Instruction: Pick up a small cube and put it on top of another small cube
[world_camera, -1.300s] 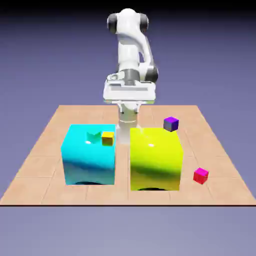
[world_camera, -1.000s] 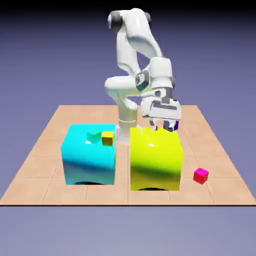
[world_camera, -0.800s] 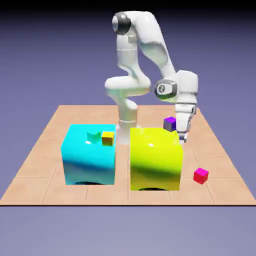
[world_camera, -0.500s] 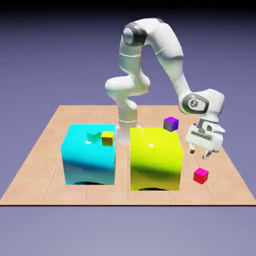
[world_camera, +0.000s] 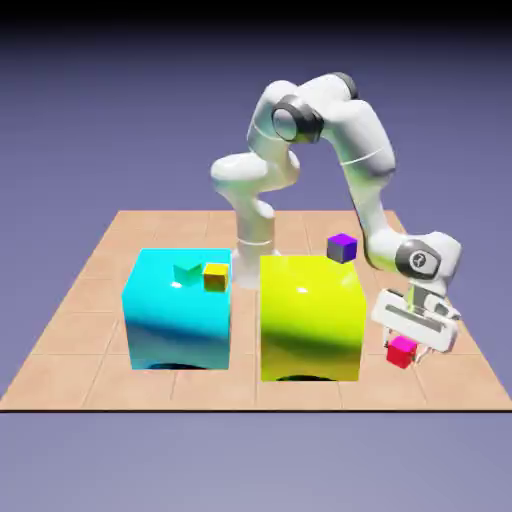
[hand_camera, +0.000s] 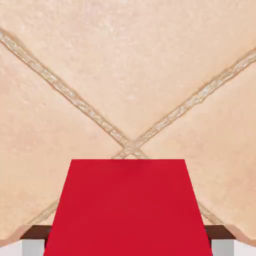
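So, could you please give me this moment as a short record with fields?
end effector: down at the table, shut on the red cube
red cube: on the table, at the exterior view's right of the yellow block; fills the hand view between the fingertips
purple cube: behind the yellow block, untouched
stacking: not yet done

Gripper down at table edge, big yellow block close at nine o'clock, purple cube behind it at eleven o'clock, bare tiles toward twelve.
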